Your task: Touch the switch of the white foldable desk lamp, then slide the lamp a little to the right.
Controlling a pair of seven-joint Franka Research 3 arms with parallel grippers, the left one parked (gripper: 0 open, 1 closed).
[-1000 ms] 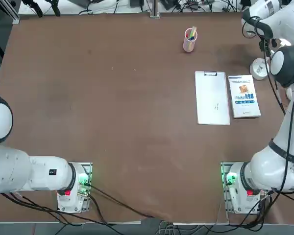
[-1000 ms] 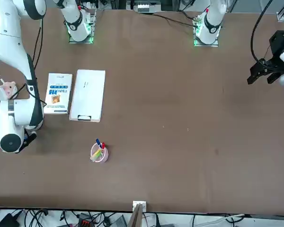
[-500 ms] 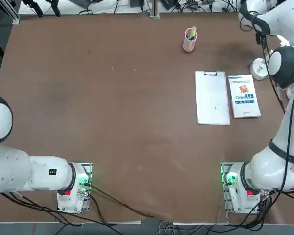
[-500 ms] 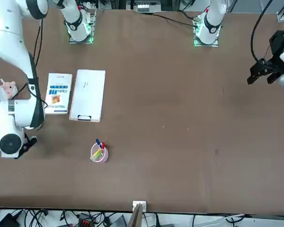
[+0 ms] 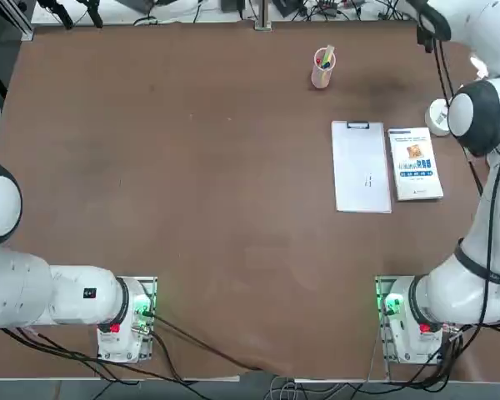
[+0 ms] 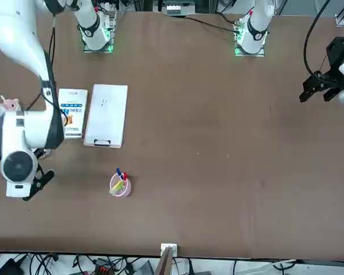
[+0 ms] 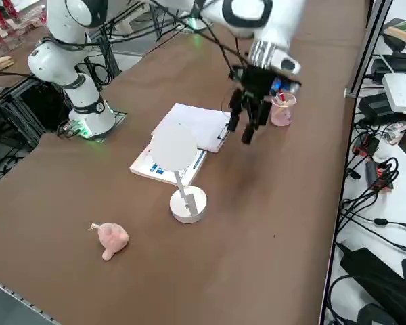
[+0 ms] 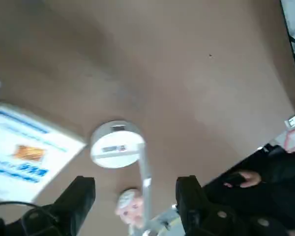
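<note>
From overhead, the lamp (image 5: 438,117) is sitting at the table's right edge beside the booklet (image 5: 414,163), partly behind the arm. From across the table, the right gripper (image 6: 39,184) is hanging past the booklet. From the side, its fingers are standing spread above the table between lamp (image 7: 183,177) and pen cup (image 7: 281,108). At the wrist, the round base (image 8: 117,144) is showing between spread fingers (image 8: 78,197); coming down slowly onto the base's switch looks wisest.
</note>
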